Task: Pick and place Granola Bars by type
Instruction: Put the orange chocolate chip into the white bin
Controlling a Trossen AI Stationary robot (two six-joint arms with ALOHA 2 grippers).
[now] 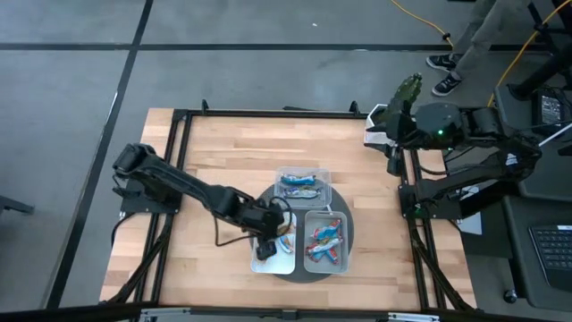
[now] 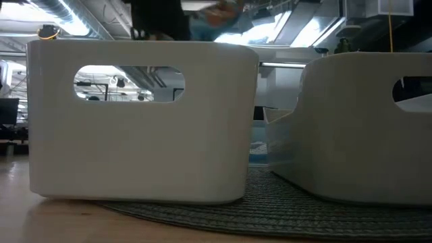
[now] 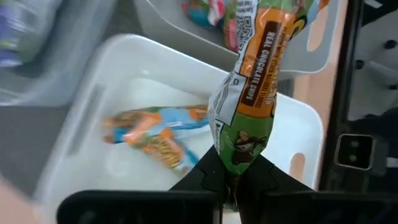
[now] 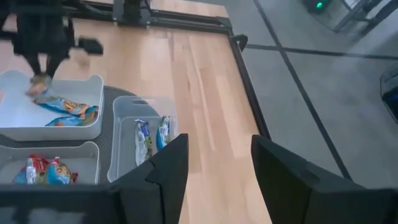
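My left gripper [image 3: 239,180] is shut on a granola bar [image 3: 255,81] in a green, orange and white wrapper, over the white near-left tray [image 1: 261,261]. That tray [image 3: 112,68] holds blue-orange bars [image 3: 155,134]. The near-right tray [image 1: 308,264] holds red and blue bars [image 1: 326,240]. The clear far tray [image 1: 323,174] holds blue bars [image 1: 299,185]. My right gripper [image 4: 217,146] is open and empty at the table's far right [image 1: 386,134]. My left gripper pinches the bar's end [image 3: 239,163] between its two fingers. The fingers come from above, pointing down [image 4: 40,59]. The bar hangs below them over the white tray [image 4: 93,87]. I cannot tell whether its lower end touches the tray.
The three trays stand close together on a dark round mat [image 1: 349,215] at the table's near middle. In the low view the white tray's wall [image 2: 135,135] and a second tray [image 2: 364,135] fill the picture. Bare wood [image 1: 214,152] lies to the left and far side. A person's feet [image 1: 444,73] show beyond the table.
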